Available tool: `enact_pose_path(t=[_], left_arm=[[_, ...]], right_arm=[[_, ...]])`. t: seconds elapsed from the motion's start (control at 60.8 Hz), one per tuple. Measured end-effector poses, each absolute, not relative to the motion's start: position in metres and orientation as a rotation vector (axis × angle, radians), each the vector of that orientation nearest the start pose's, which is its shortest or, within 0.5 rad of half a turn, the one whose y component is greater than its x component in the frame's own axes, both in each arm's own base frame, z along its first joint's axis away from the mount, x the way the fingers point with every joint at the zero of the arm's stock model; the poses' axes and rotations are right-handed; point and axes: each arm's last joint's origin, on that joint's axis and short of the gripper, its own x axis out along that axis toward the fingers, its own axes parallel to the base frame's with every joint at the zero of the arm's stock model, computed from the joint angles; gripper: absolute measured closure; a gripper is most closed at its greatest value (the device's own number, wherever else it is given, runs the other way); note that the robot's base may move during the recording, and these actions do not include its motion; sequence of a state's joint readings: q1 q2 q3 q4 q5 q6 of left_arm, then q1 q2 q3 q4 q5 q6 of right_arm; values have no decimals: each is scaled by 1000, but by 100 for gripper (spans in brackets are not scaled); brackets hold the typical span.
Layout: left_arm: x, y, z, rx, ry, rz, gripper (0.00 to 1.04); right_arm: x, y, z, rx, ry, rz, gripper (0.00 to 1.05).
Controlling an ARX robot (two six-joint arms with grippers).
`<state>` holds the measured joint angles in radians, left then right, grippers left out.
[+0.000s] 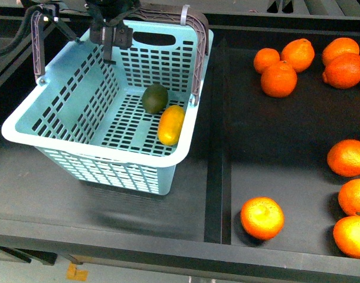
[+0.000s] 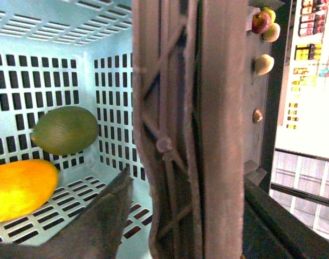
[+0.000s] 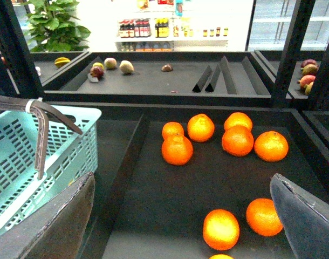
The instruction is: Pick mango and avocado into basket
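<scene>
The mango [image 1: 171, 125] and avocado [image 1: 154, 98] lie close together on the floor of the basket [image 1: 62, 141], against its right wall. The left claw [image 1: 112, 36] hangs at the far rim; whether it is open cannot be told. Only the left wrist view shows a handle [image 2: 180, 129] close before it. The right claw [image 3: 180, 226] stands open above the oranges [image 3: 177, 149] on the bench [image 3: 153, 216].

Open right end effector [image 3: 180, 216] hovers over oranges [image 3: 177, 149] beside the basket [image 3: 73, 145].
</scene>
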<state>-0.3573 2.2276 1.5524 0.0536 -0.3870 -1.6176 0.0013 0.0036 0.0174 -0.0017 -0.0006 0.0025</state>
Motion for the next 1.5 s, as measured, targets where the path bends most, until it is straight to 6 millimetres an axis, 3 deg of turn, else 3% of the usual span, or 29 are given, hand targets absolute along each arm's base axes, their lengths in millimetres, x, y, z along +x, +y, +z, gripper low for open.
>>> enact_pose_path(t=[0.198,0.346,0.428,0.51,0.593,0.691,0.774,0.889,1.202,1.498], left_arm=[[424,-122,179,-1315,320,607,7],[384,-87,185,-1293,322,723,9],[380,-84,189,-1287,327,702,9],[373,-79,176,-1125,322,288,25],[339,-65,167,-684,169,42,42],[304,-46,184,-279,-8,-9,64],[282,-35,183,-124,-19,5,80],[254,-28,171,-46,19,-10,103],[197,-8,163,-17,11,-25,103],[164,-1,163,-14,12,-2,103]], right_arm=[[97,0,169,2,-12,2,9],[97,0,169,2,-12,2,9],[97,0,169,2,-12,2,9],[97,0,169,2,-12,2,9],[97,0,169,2,-12,1,9],[97,0,169,2,-12,1,9],[97,0,169,2,-12,2,9],[97,0,169,3,-12,1,9],[97,0,169,2,-12,1,9],[97,0,169,3,-12,1,9]])
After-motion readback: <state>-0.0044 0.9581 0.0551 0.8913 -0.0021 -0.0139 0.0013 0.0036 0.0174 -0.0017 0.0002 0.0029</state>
